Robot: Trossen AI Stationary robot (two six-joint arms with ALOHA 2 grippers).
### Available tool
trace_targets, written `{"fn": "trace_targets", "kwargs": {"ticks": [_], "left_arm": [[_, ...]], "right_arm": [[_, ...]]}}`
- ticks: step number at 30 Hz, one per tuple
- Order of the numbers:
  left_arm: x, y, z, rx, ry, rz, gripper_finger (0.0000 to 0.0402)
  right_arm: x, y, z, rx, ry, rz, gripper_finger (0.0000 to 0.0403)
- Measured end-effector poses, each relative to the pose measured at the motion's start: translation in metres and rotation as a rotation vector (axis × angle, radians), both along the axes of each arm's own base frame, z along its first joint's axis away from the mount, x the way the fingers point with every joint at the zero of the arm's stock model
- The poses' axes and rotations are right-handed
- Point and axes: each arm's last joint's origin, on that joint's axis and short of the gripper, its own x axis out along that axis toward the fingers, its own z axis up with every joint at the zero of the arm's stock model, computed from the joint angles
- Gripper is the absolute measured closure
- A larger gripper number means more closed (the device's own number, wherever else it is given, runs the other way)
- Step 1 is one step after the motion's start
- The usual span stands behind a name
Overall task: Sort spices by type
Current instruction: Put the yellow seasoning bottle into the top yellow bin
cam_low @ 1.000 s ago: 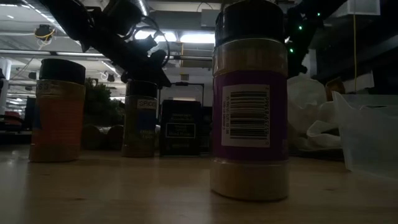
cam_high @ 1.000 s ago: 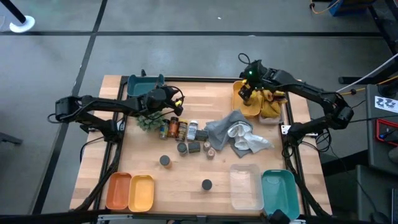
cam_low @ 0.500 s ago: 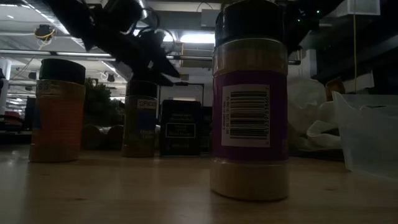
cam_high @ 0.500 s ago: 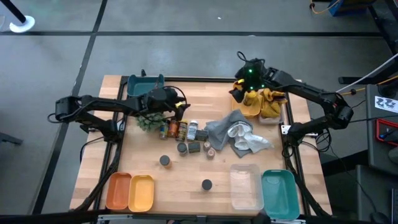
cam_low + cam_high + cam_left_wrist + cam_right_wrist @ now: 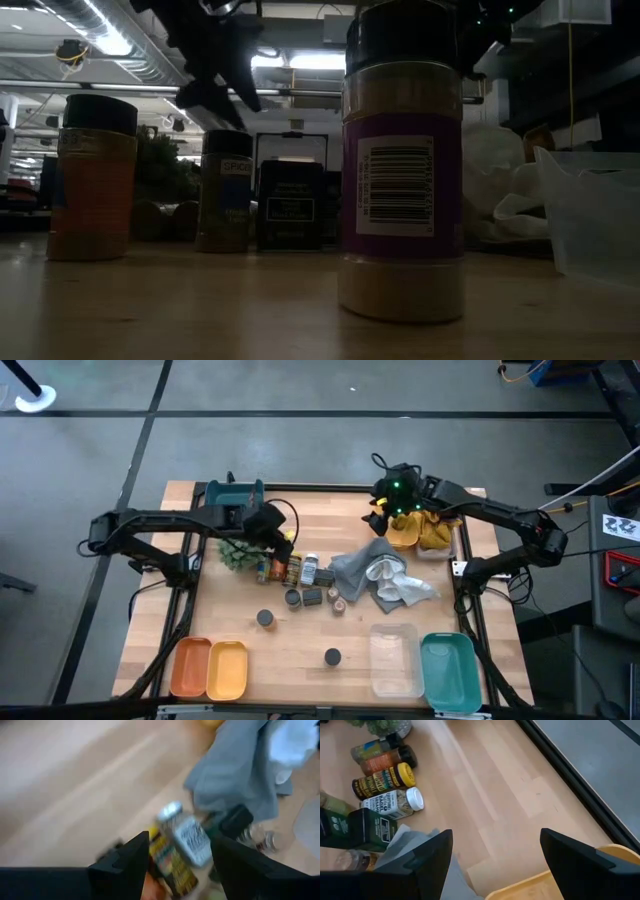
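The counter point(image 5: 240, 615) carried everything, and little of the sorting looked done. The orange and yellow trays point(image 5: 210, 668) at its near left corner, the clear bin point(image 5: 394, 658) and the teal tray point(image 5: 447, 670) near its right corner all looked empty, so by my judgement almost every jar remained to be sorted.

The grey cloth point(image 5: 360, 568) lay mid-counter, and I place the rest from it. Just left of it a row of spices point(image 5: 290, 568) lay on their sides, long axes running front to back. In the right wrist view, the yellow-lidded jar point(image 5: 382, 780) and the white-lidded jar point(image 5: 394, 802) had their lids pointing the same way. Nearer the front than the cloth, three dark-lidded jars stood upright and apart; the closest one point(image 5: 402, 160) filled the low view.

The left tool point(image 5: 175, 852) hung over the lying row left of the cloth, its fingers spread and holding nothing. The right tool point(image 5: 492, 845) hovered behind the cloth, beside the yellow bin point(image 5: 402, 532), likewise spread wide and empty.
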Motion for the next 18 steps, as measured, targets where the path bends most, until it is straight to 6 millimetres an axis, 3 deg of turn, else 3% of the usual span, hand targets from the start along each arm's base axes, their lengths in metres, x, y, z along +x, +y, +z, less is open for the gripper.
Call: {"fn": "trace_targets", "kwargs": {"ticks": [9, 18], "left_arm": [[0.009, -0.025, -0.011, -0.174, 0.017, 0.085, 0.0205], [0.025, -0.036, -0.035, -0.253, 0.082, 0.169, 0.0205]], "right_arm": [[0.006, 0.004, 0.003, -0.028, -0.038, 0.015, 0.0104], [0.005, 0.003, 0.003, -0.029, -0.036, 0.012, 0.0104]]}}
